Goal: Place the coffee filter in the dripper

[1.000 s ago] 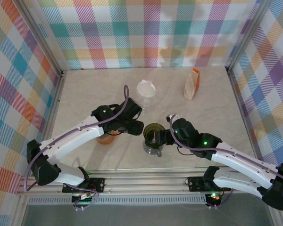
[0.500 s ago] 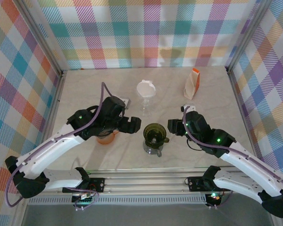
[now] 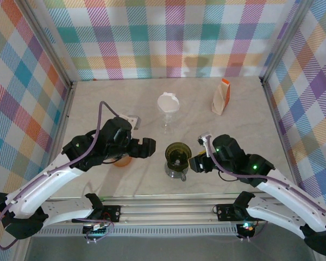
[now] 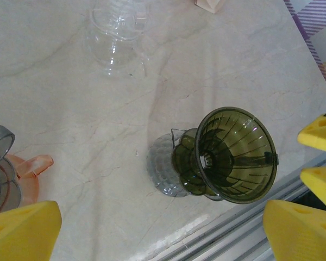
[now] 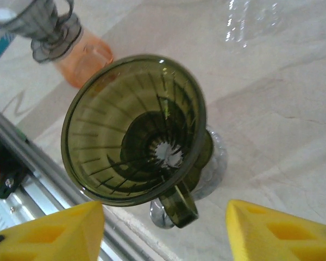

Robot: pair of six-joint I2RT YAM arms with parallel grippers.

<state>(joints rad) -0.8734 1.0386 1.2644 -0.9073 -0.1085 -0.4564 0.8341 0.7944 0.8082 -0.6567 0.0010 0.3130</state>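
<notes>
Green and see-through, the dripper (image 3: 177, 154) stands on a small glass server (image 4: 165, 174) at the near middle of the table (image 3: 250, 136), and its cone is empty. The white coffee filter (image 3: 168, 102) is well apart from it, farther back. It seems to rest on a clear glass vessel (image 3: 167, 118), though I cannot tell exactly how it sits there.

The left gripper (image 3: 148, 148) hangs just beside the dripper on its left. In the left wrist view its yellow fingers (image 4: 22, 231) are spread wide and nothing is between them. The right gripper (image 3: 197, 163) is close on the other side, its fingers (image 5: 49, 231) also apart and holding nothing. An orange cup (image 5: 89, 57) stands under the left arm.

I judge that the step in hand is to take hold of the dripper's handle with the right gripper, because the main work is not yet begun. To fetch the filter well, one gripper should reach to the back and pinch only one wall of the paper near the rim. The grip must be light, so that the cone does not crush. Then it should lift straight up, so the glass below is not pulled over. Above the dripper, the tip should point down into the centre hole before release. The other gripper may steady the dripper's handle, because the dripper stands high on the server and could tip.
</notes>
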